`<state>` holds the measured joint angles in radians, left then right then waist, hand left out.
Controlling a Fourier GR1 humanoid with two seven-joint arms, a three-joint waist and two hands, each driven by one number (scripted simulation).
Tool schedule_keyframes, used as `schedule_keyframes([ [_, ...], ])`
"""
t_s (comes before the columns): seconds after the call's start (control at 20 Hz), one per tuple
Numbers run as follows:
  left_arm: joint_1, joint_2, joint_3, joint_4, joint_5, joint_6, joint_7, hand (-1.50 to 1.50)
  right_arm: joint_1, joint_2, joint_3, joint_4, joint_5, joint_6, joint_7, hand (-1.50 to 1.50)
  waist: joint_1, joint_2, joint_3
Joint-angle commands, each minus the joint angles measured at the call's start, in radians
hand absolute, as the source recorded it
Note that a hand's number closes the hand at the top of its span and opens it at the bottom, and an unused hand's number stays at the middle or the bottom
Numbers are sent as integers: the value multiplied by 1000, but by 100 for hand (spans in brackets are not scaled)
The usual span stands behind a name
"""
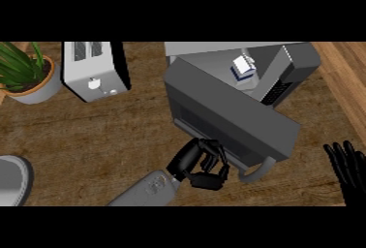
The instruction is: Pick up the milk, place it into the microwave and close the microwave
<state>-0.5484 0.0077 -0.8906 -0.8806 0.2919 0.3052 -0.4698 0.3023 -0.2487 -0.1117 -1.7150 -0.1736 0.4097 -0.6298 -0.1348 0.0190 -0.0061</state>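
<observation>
Kitchen: toaster (93,70), microwave (236,106), wooden counter (93,140).

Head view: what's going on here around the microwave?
The milk carton already stands inside the microwave, whose door is still partly open. The left robot hand, fingers curled, is at the door's outer face beside the handle, seemingly placed to push it closed. The right robot hand rests open at the view's right edge.

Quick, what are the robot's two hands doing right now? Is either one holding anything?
Left hand: fingers curled, holding nothing, at the microwave door.
Right hand: open, empty, resting at the view's right edge.
</observation>
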Motion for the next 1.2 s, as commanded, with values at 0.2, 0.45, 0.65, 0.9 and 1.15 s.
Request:
schedule_keyframes([
  [0.2,-73,-7,-49,-41,183,127,-44,150,-5,-40,25,-102,-44,49,86,-150,-54,13,-2],
  [0.45,-99,-7,-19,-58,275,254,-92,150,-4,-84,0,-134,-51,68,103,-150,-69,14,-2],
  [0.65,-151,-8,-2,-34,342,323,-61,150,-40,-125,-38,-176,-86,76,131,-150,-97,19,-2],
  [0.9,-219,-8,-6,0,410,383,-36,-150,-84,-141,-62,-177,-97,61,153,-150,-121,31,0],
  [1.15,-261,-8,39,36,475,426,-19,-150,-160,-264,-205,-226,48,-13,124,150,-146,33,-2],
])
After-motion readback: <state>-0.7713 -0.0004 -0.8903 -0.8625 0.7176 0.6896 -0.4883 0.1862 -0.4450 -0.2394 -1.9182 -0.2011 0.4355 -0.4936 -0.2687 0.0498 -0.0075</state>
